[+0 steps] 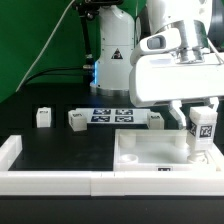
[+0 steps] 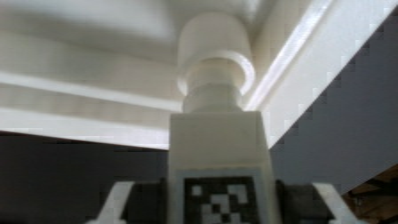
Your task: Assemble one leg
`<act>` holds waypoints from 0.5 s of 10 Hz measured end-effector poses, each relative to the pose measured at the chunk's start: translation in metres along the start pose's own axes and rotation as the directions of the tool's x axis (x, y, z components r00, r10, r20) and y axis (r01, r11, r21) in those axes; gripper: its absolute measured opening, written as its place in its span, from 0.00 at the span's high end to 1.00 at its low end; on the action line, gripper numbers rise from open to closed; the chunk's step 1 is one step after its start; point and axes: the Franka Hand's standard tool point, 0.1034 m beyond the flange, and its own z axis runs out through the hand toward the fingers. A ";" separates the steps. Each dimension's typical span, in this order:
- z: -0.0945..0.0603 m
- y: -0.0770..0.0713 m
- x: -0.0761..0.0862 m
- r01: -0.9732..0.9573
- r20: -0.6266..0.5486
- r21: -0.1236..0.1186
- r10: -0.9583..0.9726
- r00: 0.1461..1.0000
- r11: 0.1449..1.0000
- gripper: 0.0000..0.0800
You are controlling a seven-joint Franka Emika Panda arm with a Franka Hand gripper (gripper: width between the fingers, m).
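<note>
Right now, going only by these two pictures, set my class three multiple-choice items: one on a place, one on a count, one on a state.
1. Where is the held leg?
A. at a corner of the white panel, on the exterior view's right
B. on the marker board
C. against the rail on the exterior view's left

2. How many loose legs stand on the black table?
A. one
B. three
C. five

3. How is the gripper?
A. open and empty
B. shut on the held leg
C. out of view

Answers:
1 A, its peg end sits at the panel's corner.
2 B, they stand apart.
3 B, its fingers press the leg's sides.
</note>
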 end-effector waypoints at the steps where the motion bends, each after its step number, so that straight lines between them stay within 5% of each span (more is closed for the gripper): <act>1: 0.001 0.000 -0.001 0.000 0.003 0.000 0.000 1.000 1.000 0.64; 5: 0.008 -0.003 -0.014 -0.001 0.024 0.005 0.001 1.000 1.000 0.64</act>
